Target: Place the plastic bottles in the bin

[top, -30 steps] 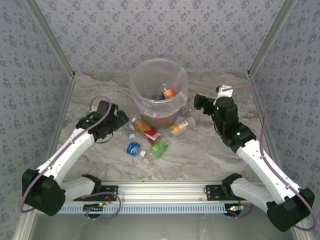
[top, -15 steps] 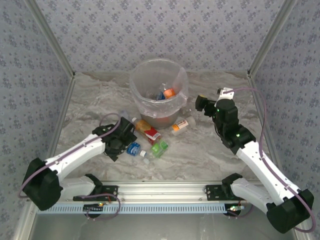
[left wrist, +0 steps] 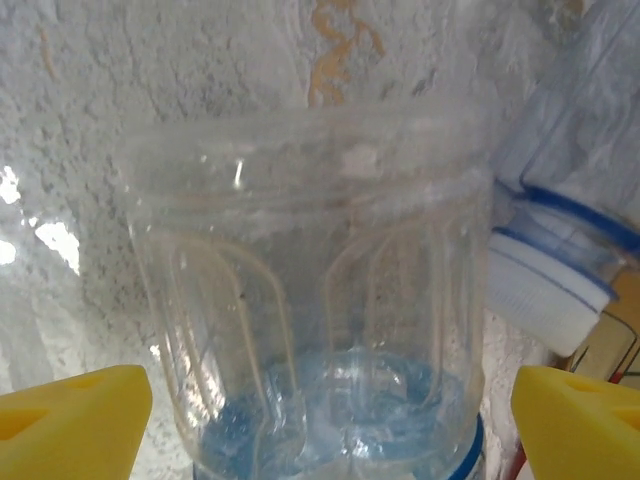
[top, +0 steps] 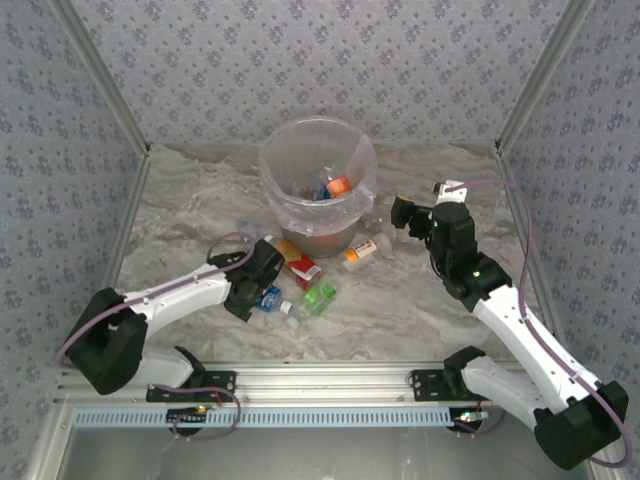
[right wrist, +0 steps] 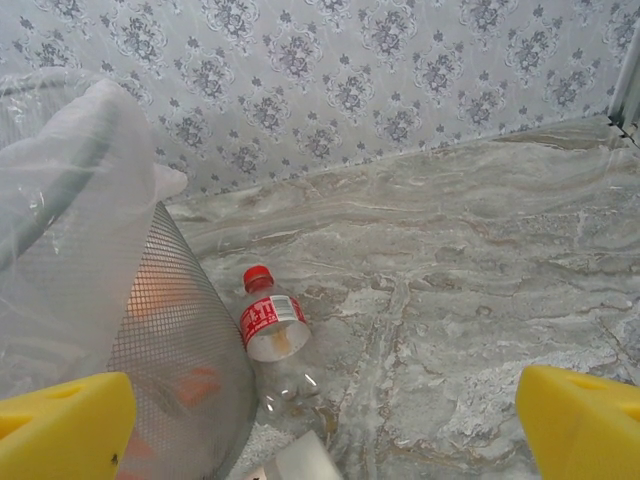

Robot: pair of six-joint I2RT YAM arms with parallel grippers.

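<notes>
Straddling a blue-labelled bottle (left wrist: 310, 300) lying mid-way across the worktop (top: 200, 200), on the near-edge side of the bin (top: 366, 160), the left tool (left wrist: 325, 425) gapes wide, presumably to pinch it. The right tool (right wrist: 320, 425) hangs equally wide beside the bin.

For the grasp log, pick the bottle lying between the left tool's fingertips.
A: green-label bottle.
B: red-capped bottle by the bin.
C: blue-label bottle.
C: in the left wrist view, the clear blue-label bottle lies centred in the gap of the open left tool.
</notes>
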